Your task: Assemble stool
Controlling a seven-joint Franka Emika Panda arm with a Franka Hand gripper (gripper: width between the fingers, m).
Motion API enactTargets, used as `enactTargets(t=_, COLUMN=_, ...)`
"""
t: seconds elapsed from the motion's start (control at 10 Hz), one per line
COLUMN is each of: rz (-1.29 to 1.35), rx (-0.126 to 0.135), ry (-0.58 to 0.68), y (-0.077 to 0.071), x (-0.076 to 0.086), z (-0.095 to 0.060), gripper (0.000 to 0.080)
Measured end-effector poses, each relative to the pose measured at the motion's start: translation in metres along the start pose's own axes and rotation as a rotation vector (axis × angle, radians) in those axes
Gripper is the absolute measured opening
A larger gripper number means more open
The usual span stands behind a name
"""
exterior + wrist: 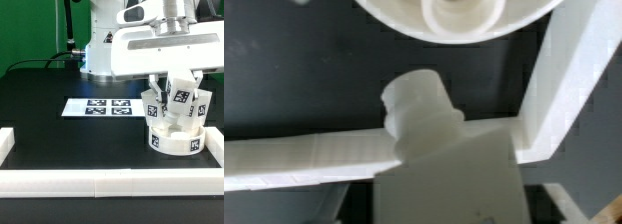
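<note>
The round white seat [176,140] lies on the black table at the exterior view's right, and its rim [455,20] shows in the wrist view. Two white legs [153,104] [204,104] stick up from it, one on each side. Between them hangs a third leg [182,98], tilted, with a square tag facing the camera. My gripper [179,82] is shut on this leg's upper end. The wrist view shows the held leg [429,125] reaching from my gripper [446,208] toward the seat, its tip short of the rim.
The marker board [100,106] lies flat to the exterior view's left of the seat. White border bars run along the front [100,182], the right [214,150] and the left [6,146]. Their corner [535,130] lies to the front right of the seat.
</note>
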State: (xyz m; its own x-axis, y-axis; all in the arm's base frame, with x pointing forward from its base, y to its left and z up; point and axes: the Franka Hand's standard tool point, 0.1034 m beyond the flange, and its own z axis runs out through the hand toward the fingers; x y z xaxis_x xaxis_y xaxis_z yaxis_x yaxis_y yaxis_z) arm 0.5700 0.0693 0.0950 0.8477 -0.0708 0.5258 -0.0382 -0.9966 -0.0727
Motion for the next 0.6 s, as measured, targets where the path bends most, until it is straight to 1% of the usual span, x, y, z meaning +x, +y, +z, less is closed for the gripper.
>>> enactTargets(t=0.2, rz=-0.049, rx=0.005, ry=0.023, y=0.002, x=0.002, z=0.001, gripper=0.0324)
enactTargets(t=0.3, rz=-0.067, rx=0.008, ry=0.008, y=0.006, x=-0.007, z=0.009, gripper=0.0324)
enactTargets(t=0.4, rz=-0.050, rx=0.004, ry=-0.039, y=0.008, x=-0.013, z=0.012, gripper=0.0324)
enactTargets(t=0.5, rz=-0.059, rx=0.005, ry=-0.031, y=0.007, x=-0.010, z=0.011, gripper=0.0324)
enactTargets(t=0.6, rz=-0.061, rx=0.005, ry=-0.035, y=0.007, x=-0.012, z=0.012, gripper=0.0324)
